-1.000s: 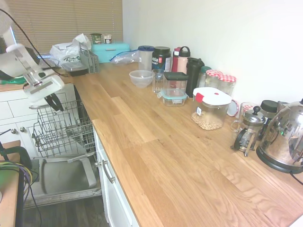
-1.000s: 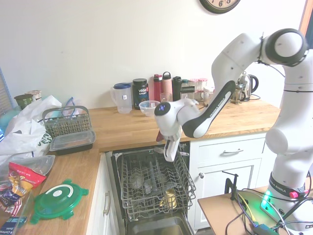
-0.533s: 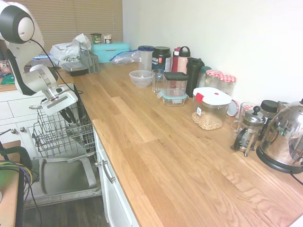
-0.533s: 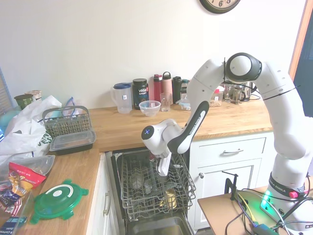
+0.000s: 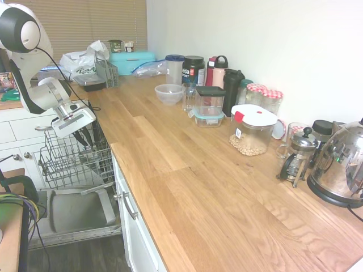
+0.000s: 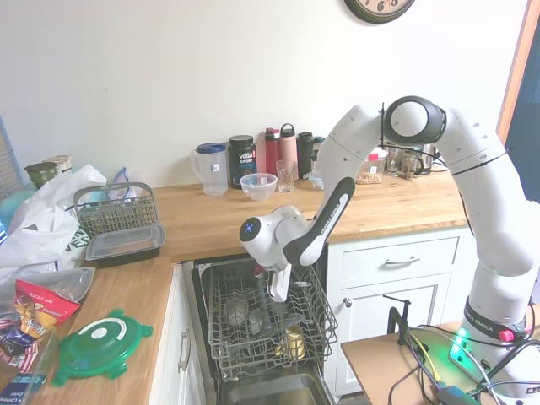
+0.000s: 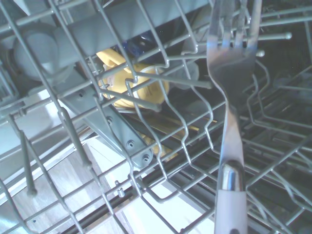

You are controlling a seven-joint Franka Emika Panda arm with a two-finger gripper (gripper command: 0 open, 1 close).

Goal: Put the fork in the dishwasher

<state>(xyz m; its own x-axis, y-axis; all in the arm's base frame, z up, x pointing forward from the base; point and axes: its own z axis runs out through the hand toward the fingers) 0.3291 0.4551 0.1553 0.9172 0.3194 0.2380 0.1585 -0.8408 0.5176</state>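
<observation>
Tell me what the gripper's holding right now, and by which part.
The fork, by its handle end; its tines point down into the dishwasher rack, under the gripper.

- The fork (image 7: pixel 229 122) is cut off by the wrist view's bottom edge; the handle end is not shown.
- The gripper (image 6: pixel 279 289) fingertips are too small in both exterior views for the finger gap to be determined.
- A yellow object (image 7: pixel 134 87) is partly masked by the dishwasher (image 6: pixel 261 325) rack wires; its identity cannot be established.

Silver fork (image 7: pixel 233 97), grey wire rack (image 6: pixel 253 325)
</observation>
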